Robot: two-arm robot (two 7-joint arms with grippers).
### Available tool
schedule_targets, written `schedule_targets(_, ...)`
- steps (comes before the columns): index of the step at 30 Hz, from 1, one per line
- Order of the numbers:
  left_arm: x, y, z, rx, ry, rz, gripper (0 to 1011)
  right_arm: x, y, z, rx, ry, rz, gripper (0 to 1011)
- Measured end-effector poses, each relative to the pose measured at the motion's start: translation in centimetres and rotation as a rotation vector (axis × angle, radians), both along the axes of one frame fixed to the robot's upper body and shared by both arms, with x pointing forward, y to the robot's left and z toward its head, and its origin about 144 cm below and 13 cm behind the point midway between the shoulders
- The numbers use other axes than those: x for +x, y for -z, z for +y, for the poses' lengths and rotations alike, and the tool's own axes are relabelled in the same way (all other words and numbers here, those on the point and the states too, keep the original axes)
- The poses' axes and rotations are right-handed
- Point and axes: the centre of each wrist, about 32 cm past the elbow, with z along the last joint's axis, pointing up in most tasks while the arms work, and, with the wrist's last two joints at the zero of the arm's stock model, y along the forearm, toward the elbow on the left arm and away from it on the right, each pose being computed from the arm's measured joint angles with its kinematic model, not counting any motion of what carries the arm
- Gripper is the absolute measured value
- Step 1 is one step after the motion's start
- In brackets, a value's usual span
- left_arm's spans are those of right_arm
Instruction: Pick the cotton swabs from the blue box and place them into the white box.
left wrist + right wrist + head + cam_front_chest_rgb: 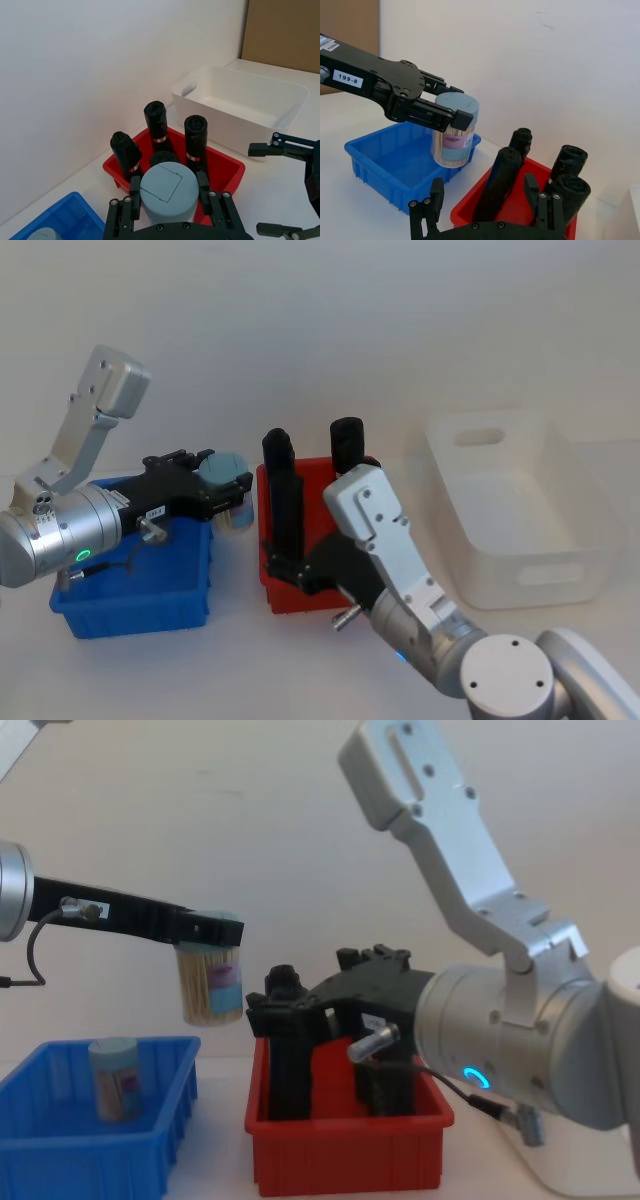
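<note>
My left gripper (226, 490) is shut on a jar of cotton swabs (234, 508) with a pale blue lid. It holds the jar upright in the air, over the gap between the blue box (130, 615) and a red bin. The chest view shows this held jar (210, 985) well above the box rim. A second jar (113, 1075) stands inside the blue box (90, 1150). The white box (530, 580) sits at the far right. My right gripper (484, 185) is open, low at the red bin, with nothing between its fingers.
The red bin (300, 600) stands between the blue box and the white box. It holds several tall black upright cylinders (280, 490). My right arm (400, 560) stretches over the bin's near right side. A wall runs behind the table.
</note>
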Motion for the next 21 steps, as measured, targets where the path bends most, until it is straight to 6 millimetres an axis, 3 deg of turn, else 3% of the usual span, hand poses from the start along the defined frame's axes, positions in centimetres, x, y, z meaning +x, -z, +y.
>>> schedule_targets(21, 0.0, 0.0, 0.0, 0.0, 0.0, 0.0, 669, -2.8, -0.2, -3.8, 0.074, 0.089, 0.017, 1002)
